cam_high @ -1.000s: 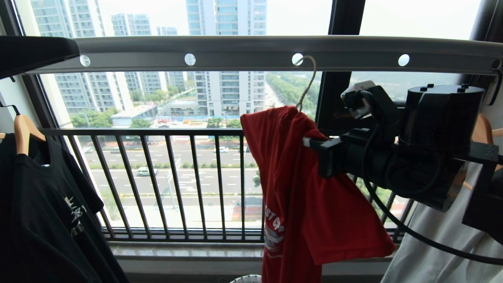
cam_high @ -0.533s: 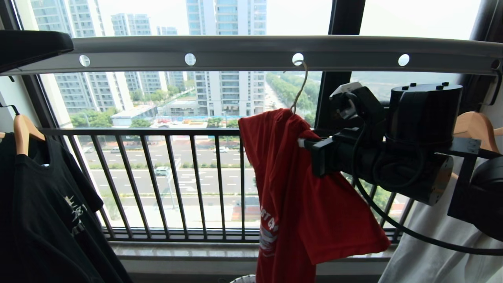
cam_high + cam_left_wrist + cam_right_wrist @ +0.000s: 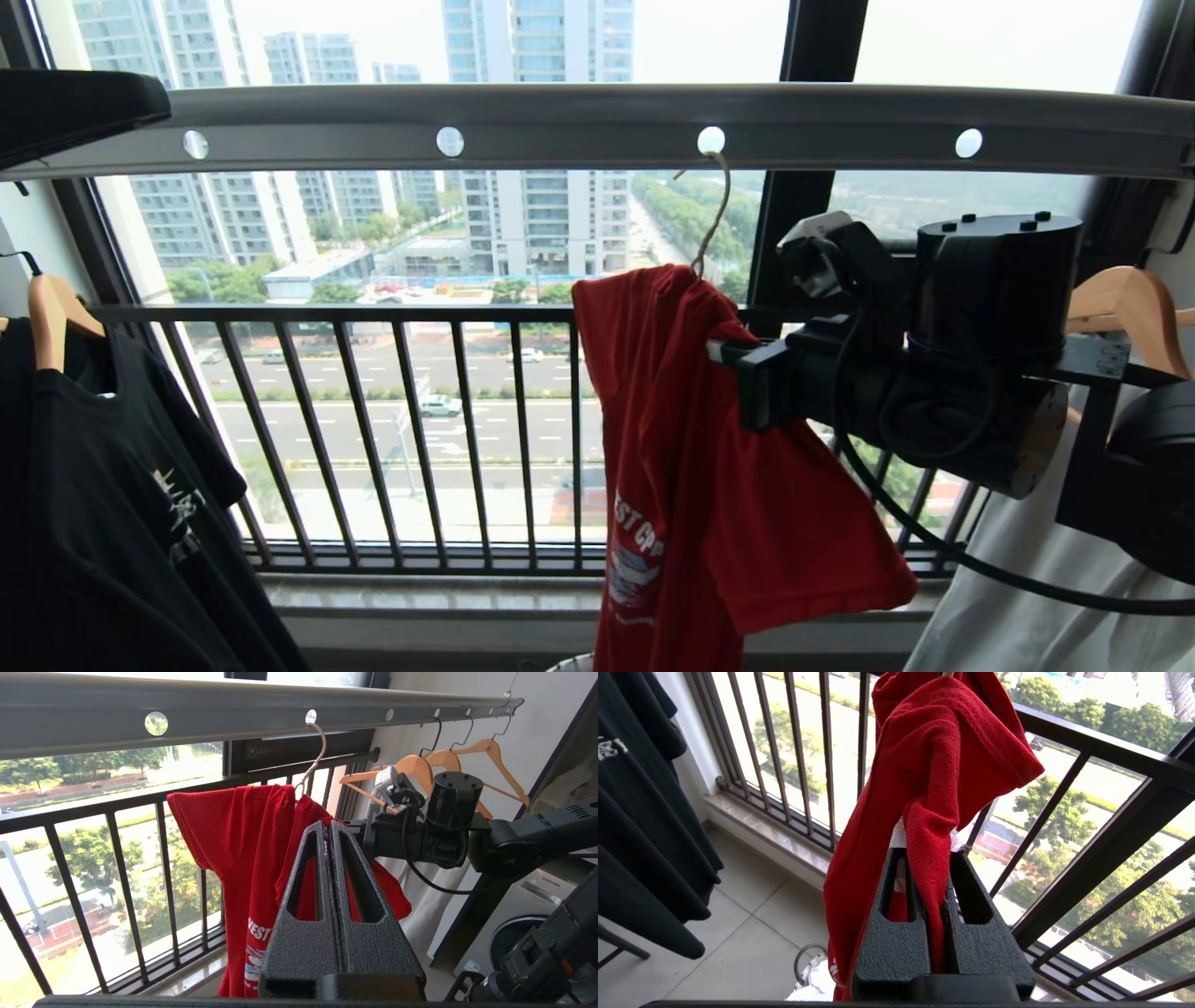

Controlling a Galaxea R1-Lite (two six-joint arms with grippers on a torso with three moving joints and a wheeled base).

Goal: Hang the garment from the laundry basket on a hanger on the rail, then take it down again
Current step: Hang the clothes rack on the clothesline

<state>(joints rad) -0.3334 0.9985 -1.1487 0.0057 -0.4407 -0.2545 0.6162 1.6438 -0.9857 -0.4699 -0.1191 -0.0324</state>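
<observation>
The garment (image 3: 709,485), a red T-shirt with white lettering, hangs bunched on the hanger (image 3: 717,210), a thin wire one. The hanger's hook sits in a hole of the grey rail (image 3: 579,126). My right gripper (image 3: 719,350) reaches in from the right and is shut on a fold of the garment (image 3: 934,765) at its shoulder, with cloth running down between the fingers (image 3: 896,905). My left gripper (image 3: 329,823) is shut and empty, held back from the garment (image 3: 243,840). The laundry basket (image 3: 797,961) stands on the floor under the shirt.
A black T-shirt (image 3: 112,504) on a wooden hanger hangs at the left. Wooden hangers (image 3: 1125,303) and a pale garment (image 3: 1027,579) hang at the right. The black balcony railing (image 3: 420,429) runs behind. A washing machine (image 3: 523,914) stands at the far right.
My right arm has shifted left and slightly lower, keeping its grip on the shirt's shoulder. The hanger's hook has swung and the shirt has swayed a little left. The left gripper stays shut.
</observation>
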